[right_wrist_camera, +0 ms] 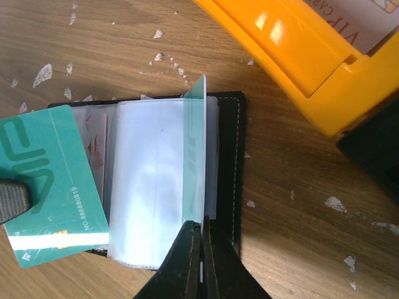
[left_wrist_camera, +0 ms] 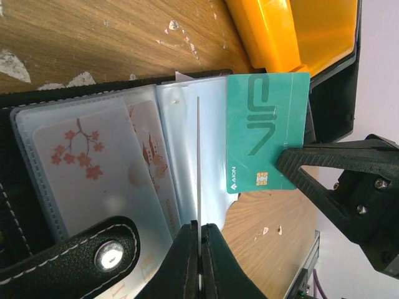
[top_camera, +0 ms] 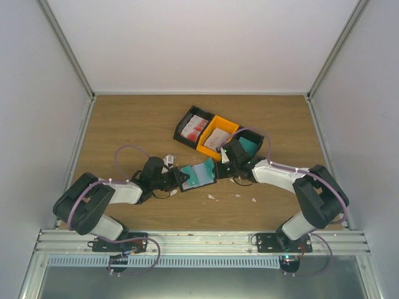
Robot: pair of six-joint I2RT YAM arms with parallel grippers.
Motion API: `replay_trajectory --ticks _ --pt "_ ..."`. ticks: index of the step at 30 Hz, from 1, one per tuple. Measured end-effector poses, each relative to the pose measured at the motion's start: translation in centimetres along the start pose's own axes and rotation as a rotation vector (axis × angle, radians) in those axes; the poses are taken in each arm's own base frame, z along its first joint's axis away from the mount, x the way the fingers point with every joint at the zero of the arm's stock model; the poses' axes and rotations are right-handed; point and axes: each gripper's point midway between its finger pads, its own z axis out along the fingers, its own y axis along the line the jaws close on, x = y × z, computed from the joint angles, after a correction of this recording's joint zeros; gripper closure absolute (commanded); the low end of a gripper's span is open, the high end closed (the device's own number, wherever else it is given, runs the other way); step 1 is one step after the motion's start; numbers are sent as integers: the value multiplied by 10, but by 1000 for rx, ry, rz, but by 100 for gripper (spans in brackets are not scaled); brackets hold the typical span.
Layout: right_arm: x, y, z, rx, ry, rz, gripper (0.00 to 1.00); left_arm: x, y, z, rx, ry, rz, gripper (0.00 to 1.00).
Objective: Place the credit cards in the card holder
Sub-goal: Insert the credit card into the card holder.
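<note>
Open black card holder [left_wrist_camera: 93,162] before the left gripper [left_wrist_camera: 199,227].
We see a teal card [left_wrist_camera: 268,124] overlapping it, touching the right gripper [left_wrist_camera: 282,159].

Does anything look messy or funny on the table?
Yes. Little white scraps are scattered over the wooden table around the card holder, like crumbs. One teal card is also tilted, sticking out past the holder's edge instead of sitting in a slot.

Teal card [left_wrist_camera: 265,128] w/ "VIP", "AION", 2nd teal card [right_wrist_camera: 53,180] "VIP", "NO 88880819", tray card [right_wrist_camera: 368,22] "VIP CAR…" (cut off)
</note>
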Motion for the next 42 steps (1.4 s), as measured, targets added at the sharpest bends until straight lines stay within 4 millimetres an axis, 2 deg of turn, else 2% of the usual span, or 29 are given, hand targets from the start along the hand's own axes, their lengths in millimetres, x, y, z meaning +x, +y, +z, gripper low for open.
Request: replay_trajectory --ticks 11,21,31,42 --pt "-3 -4 0 54 10 0 100 0 2 1 -8 1 10 100" --pt "-6 -7 -1 79 4 -1 99 6 6 12 25 53 -35 100" --pt "-6 -9 -1 87 0 -1 99 11 1 17 87 99 -94 100" --pt "-7 -9 -2 90 3 0 99 5 -9 23 134 117 -104 100"
